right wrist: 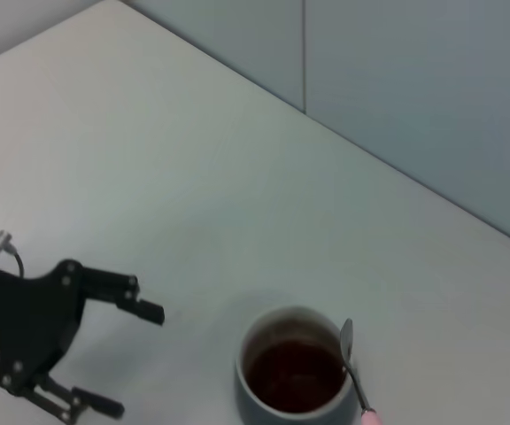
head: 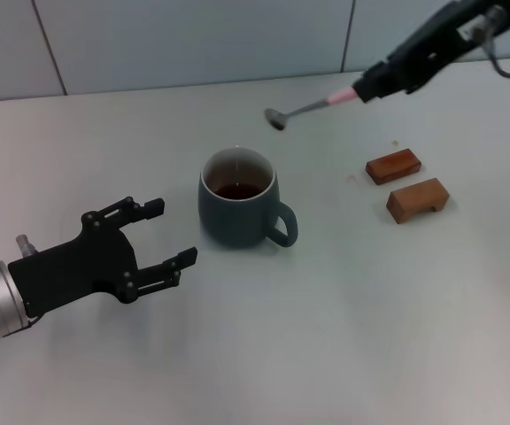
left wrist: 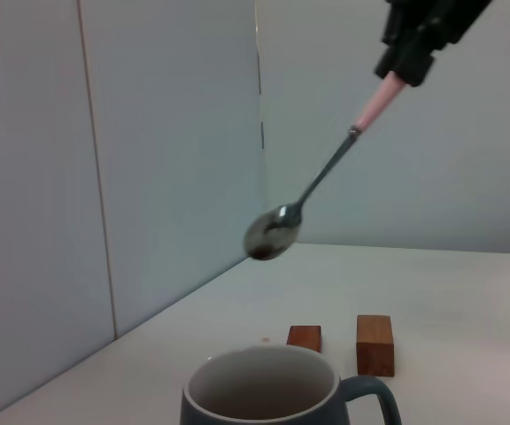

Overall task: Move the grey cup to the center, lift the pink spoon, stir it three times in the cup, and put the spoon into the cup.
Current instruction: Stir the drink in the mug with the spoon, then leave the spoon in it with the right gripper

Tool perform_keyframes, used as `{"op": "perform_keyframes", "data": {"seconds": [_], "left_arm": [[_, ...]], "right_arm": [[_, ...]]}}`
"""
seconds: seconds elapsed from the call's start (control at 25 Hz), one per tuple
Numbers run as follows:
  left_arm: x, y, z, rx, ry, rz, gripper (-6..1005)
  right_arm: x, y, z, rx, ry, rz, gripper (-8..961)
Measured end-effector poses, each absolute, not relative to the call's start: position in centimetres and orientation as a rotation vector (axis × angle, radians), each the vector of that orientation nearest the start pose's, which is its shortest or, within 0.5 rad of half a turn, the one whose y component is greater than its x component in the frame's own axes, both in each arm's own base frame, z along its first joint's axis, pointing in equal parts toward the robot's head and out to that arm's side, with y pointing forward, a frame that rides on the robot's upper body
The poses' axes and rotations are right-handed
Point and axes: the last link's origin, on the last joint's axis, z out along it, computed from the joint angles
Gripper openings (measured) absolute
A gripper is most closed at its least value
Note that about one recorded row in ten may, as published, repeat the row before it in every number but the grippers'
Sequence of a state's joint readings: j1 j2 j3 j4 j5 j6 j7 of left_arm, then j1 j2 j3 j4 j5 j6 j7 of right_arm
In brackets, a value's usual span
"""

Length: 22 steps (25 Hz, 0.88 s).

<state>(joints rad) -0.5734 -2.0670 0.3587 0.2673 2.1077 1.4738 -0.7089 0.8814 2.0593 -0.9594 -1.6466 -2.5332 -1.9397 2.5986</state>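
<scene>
Our right hand (head: 372,87) grips the pink spoon (head: 312,107) by the end of its handle and holds it in the air beyond the grey cup (head: 240,207), bowl end angled downward, a pose we judge is meant to bring the bowl over the rim for stirring. The cup stands upright near the middle of the tabletop (head: 343,336), its handle turned toward our right, with dark brown liquid low inside its cream interior. Our left hand (head: 168,232) rests beside the cup with fingers spread, holding nothing and clear of its wall. Two brown wooden blocks (head: 405,183) lie close together to the right.
</scene>
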Motion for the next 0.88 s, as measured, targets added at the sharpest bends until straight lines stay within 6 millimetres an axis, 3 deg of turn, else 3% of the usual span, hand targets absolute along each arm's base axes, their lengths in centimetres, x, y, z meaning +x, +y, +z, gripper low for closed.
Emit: {"op": "perform_keyframes", "data": {"seconds": [0.24,0.28,0.88], "left_arm": [[-28.2,31.3,-4.1,-2.581,-0.217,-0.748,806],[-28.2,31.3,-4.1,-2.582,-0.216,-0.747,806],[-28.2,31.3,-4.2,-2.588,-0.213,-0.743,806]], "right_arm": [[6.1,38.0,8.9,-2.642,0.808,-0.194,115],[5.9,38.5,7.9,-2.656,0.819,-0.234,115],[6.4,41.2,2.7,-2.689,0.866,-0.397,137]]}}
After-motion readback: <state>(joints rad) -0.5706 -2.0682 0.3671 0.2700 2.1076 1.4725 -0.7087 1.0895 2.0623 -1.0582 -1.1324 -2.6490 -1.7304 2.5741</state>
